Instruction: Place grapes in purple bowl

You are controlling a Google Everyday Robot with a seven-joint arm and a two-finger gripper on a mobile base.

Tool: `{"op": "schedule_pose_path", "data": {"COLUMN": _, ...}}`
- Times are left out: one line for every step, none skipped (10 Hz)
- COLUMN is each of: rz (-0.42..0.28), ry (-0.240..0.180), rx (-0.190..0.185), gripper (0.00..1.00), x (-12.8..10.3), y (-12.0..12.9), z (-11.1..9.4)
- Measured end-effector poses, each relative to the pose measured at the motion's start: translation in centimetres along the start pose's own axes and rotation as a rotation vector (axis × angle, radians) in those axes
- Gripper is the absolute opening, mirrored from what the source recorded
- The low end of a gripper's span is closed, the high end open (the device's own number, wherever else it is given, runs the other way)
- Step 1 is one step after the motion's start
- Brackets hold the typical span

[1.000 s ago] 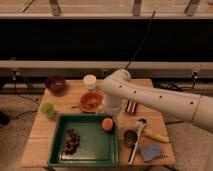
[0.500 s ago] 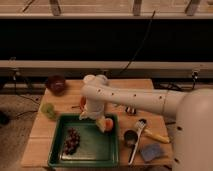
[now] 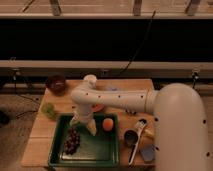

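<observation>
Camera view: gripper (image 3: 84, 126) above grapes (image 3: 72, 142); arm (image 3: 115, 99) largely hides orange bowl (image 3: 98, 108).

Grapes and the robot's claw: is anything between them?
Nothing: in the camera view the open gripper hangs over the tray just beyond the grapes, with bare tray floor between.

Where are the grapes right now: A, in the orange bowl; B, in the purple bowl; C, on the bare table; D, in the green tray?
D: the grapes lie in the green tray, with the open hand poised over the tray just up and right of them.
</observation>
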Motion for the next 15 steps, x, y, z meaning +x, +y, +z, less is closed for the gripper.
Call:
{"op": "schedule_pose_path", "data": {"rz": -0.006, "ry": -0.007, "rx": -0.005, "gripper": 0.80, "x": -0.3, "y": -0.2, "z": 0.4}}
{"op": "schedule_pose_path", "data": {"rz": -0.016, "ry": -0.019, "rx": -0.007, "gripper": 0.80, "x": -0.8, "y": -0.6, "z": 0.7}}
{"op": "schedule_pose_path", "data": {"rz": -0.025, "ry": -0.027, "rx": -0.007, "gripper": 0.80, "x": -1.3, "y": -1.0, "z": 0.8}}
{"op": "schedule_pose_path", "data": {"rz": -0.033, "ry": -0.032, "rx": -0.006, "gripper": 0.80, "x": -1.7, "y": -1.3, "z": 0.8}}
{"op": "schedule_pose_path", "data": {"rz": -0.043, "ry": -0.036, "rx": -0.006, "gripper": 0.80, "x": -2.1, "y": -1.7, "z": 0.9}}
{"op": "schedule_pose_path", "data": {"rz": -0.056, "ry": -0.039, "rx": -0.013, "gripper": 0.80, "x": -2.6, "y": -2.1, "z": 1.0}}
{"op": "schedule_pose_path", "data": {"rz": -0.065, "ry": -0.042, "rx": -0.019, "gripper": 0.80, "x": -2.9, "y": -2.5, "z": 1.1}}
{"op": "schedule_pose_path", "data": {"rz": -0.070, "ry": -0.042, "rx": -0.023, "gripper": 0.80, "x": -3.0, "y": -2.7, "z": 1.2}}
{"op": "schedule_pose_path", "data": {"rz": -0.073, "ry": -0.040, "rx": -0.036, "gripper": 0.80, "x": -3.1, "y": -2.7, "z": 1.4}}
{"op": "schedule_pose_path", "data": {"rz": -0.078, "ry": -0.036, "rx": -0.045, "gripper": 0.80, "x": -3.1, "y": -3.0, "z": 1.8}}
{"op": "schedule_pose_path", "data": {"rz": -0.081, "ry": -0.032, "rx": -0.055, "gripper": 0.80, "x": -3.1, "y": -3.2, "z": 2.0}}
{"op": "schedule_pose_path", "data": {"rz": -0.079, "ry": -0.025, "rx": -0.068, "gripper": 0.80, "x": -2.9, "y": -3.3, "z": 2.3}}
{"op": "schedule_pose_path", "data": {"rz": -0.078, "ry": -0.020, "rx": -0.076, "gripper": 0.80, "x": -2.8, "y": -3.3, "z": 2.4}}
{"op": "schedule_pose_path", "data": {"rz": -0.076, "ry": -0.013, "rx": -0.086, "gripper": 0.76, "x": -2.6, "y": -3.2, "z": 2.5}}
{"op": "schedule_pose_path", "data": {"rz": -0.078, "ry": -0.008, "rx": -0.095, "gripper": 0.66, "x": -2.7, "y": -3.3, "z": 2.6}}
